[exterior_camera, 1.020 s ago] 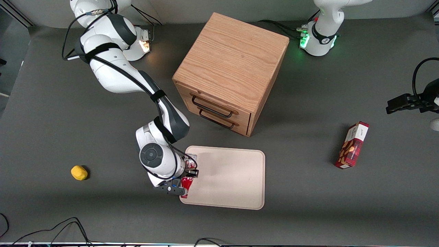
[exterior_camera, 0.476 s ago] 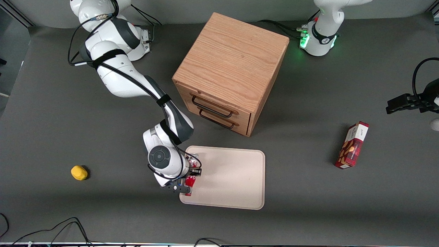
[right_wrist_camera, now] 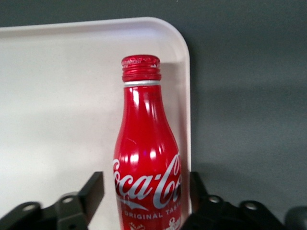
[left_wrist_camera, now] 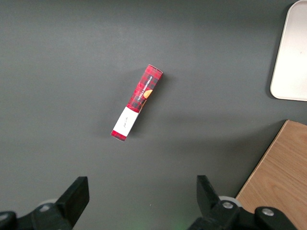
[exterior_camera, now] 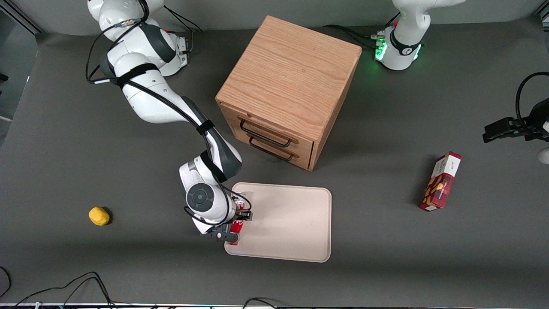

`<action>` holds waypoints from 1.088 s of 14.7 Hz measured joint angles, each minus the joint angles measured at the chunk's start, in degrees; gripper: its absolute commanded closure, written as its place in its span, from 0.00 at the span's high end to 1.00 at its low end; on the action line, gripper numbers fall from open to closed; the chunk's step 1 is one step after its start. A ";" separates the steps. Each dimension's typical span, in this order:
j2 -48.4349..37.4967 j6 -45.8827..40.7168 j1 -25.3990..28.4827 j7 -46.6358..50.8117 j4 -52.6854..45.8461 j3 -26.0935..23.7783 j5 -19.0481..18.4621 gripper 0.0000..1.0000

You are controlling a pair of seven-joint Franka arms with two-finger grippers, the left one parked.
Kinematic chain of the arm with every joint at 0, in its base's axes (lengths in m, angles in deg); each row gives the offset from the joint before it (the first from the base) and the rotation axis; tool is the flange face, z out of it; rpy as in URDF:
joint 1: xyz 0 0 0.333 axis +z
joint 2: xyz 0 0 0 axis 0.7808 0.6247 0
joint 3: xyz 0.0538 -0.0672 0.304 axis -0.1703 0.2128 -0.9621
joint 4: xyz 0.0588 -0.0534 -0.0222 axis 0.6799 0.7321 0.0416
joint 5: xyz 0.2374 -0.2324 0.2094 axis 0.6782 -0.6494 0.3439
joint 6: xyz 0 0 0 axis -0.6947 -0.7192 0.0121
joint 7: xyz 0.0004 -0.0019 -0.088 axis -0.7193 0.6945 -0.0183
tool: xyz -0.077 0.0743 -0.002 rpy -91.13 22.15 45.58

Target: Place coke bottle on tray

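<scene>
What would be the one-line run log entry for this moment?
end effector: cannot tell, at tray edge | slim red coke bottle: between fingers, over tray | pale beige rectangular tray: before wooden drawer cabinet

The dark grey tabletop (exterior_camera: 85,141) carries a wooden drawer cabinet (exterior_camera: 288,88), with the beige tray (exterior_camera: 291,223) in front of its drawers. A yellow lump (exterior_camera: 99,216) lies toward the working arm's end, a red snack box (exterior_camera: 441,181) toward the parked arm's. The gripper (exterior_camera: 233,227) hangs over the tray's edge.

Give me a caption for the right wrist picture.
Gripper with coke bottle between its fingers, above the tray.
</scene>
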 measured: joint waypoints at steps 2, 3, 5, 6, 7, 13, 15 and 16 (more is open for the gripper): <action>0.00 0.00 -0.01 -0.05 -0.14 0.08 0.00 1.00; 0.00 0.00 -0.01 -0.05 -0.22 0.12 0.00 1.00; 0.00 0.00 -0.01 -0.05 -0.34 0.15 0.00 1.00; 0.00 0.00 -0.01 -0.05 -0.39 0.15 0.00 1.00; 0.00 0.00 -0.01 -0.05 -0.43 0.15 0.00 1.00; -4.09 -8.57 -0.32 -0.02 -2.73 0.10 0.02 1.00; -9.63 -15.09 -1.69 -0.02 -1.74 -0.84 0.64 1.00; -13.02 -17.29 -3.35 -0.07 0.15 -2.05 0.98 1.00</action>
